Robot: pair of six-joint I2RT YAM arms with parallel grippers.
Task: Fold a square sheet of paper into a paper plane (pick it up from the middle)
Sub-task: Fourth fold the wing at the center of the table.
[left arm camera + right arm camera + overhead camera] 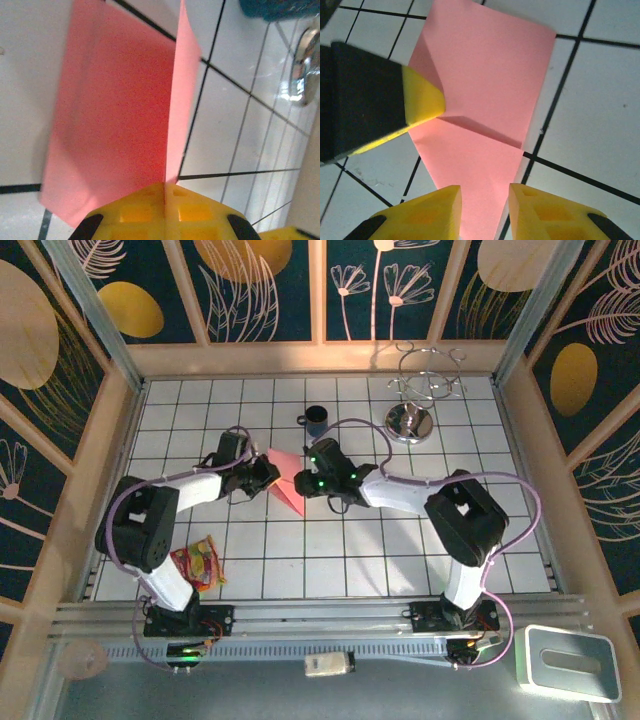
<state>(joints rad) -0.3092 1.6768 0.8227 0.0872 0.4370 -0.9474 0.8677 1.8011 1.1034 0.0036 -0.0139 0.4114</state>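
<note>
A snack bag [197, 565] lies near left on the white tiled table [380, 560]; in the middle sits the pink paper plane [288, 486]; the left gripper [165, 189] pinches it tight; the right gripper [485, 202] has its jaws a little apart over it; far off are a dark cup [316, 420], a shiny stand [410, 422] and leafy blue walls [260, 285].

right end effector [485, 210] parted around paper plane [485, 75]; left end effector [432, 102] pinching edge
</note>
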